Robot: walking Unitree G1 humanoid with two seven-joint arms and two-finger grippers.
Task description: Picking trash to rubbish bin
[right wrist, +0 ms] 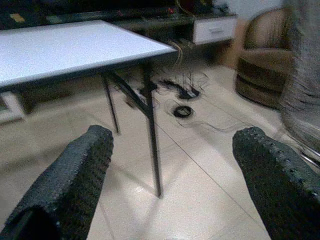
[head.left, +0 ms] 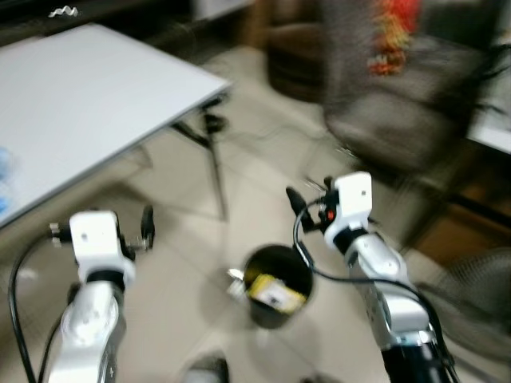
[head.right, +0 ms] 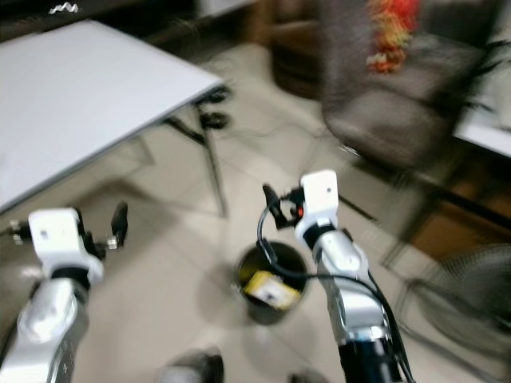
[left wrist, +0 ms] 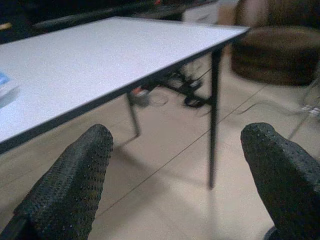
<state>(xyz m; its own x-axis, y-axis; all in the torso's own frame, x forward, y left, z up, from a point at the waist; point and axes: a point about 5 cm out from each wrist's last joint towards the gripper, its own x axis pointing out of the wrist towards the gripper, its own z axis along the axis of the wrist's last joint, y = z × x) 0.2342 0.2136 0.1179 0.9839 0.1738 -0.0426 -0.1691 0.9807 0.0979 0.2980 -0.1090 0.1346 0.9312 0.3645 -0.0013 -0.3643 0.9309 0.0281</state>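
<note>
Pale floor tiles [head.left: 184,263] fill the room, and a white table [head.left: 88,104] stands on thin black legs to the robot's left. On the floor between the two arms sits a small black bin [head.left: 275,283]. Inside it lies a yellow bit of trash [head.left: 275,294], so that piece looks put away. The head views are blurry, so small things are hard to see. The left gripper [left wrist: 180,175] is up in the air near the table edge, fingers wide apart and holding nothing. The right gripper [right wrist: 172,175] is up above the far side of the bin, also spread wide and holding nothing. Something blue [head.left: 6,179] lies on the table by the picture's edge, too blurry to name. It may be more trash to fetch. If so, the job is partly done.
</note>
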